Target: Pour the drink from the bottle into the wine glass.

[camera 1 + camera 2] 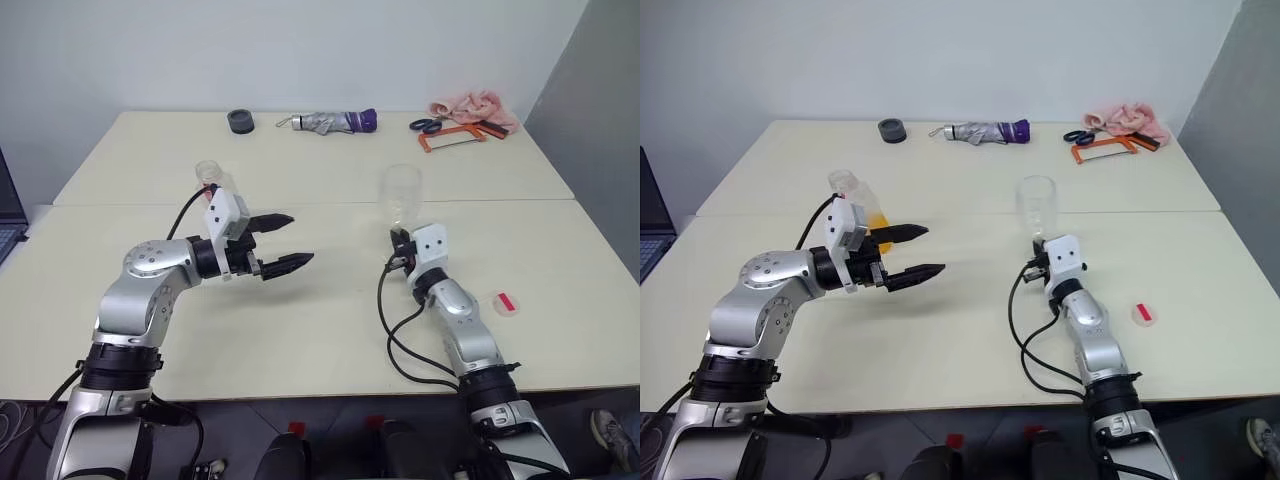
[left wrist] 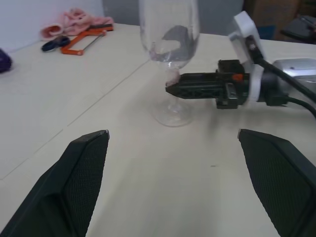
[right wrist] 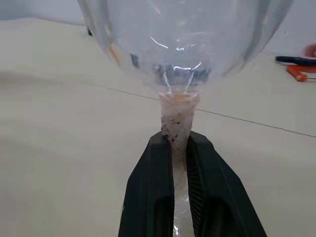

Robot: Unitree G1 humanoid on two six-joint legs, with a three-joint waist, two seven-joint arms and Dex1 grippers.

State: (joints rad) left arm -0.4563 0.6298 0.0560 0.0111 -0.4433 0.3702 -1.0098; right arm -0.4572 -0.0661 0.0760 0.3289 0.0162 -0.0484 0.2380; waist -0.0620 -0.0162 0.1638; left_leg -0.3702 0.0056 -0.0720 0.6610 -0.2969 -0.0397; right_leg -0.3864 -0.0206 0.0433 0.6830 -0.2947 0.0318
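Half hidden behind the left gripper (image 1: 908,253): the bottle (image 1: 862,202), lower part and label out of sight, orange drink (image 1: 878,217) just peeking past the wrist. Left fingers spread wide, holding nothing. Upright above the table (image 1: 330,330), stem vertical: the wine glass (image 1: 401,200) (foot cut off behind the right gripper (image 3: 180,148)). Right fingers pinched on the stem.

Table (image 1: 300,330): pale cream. Wine glass (image 1: 401,195): clear, whitish stem. Drink (image 1: 878,217): orange-yellow. Gripper fingers (image 1: 288,264): black. Cap (image 1: 507,302): whitish, red stripe. Saw (image 1: 455,137): orange. Cloth (image 1: 470,105): pink. Umbrella (image 1: 330,122): grey, purple.
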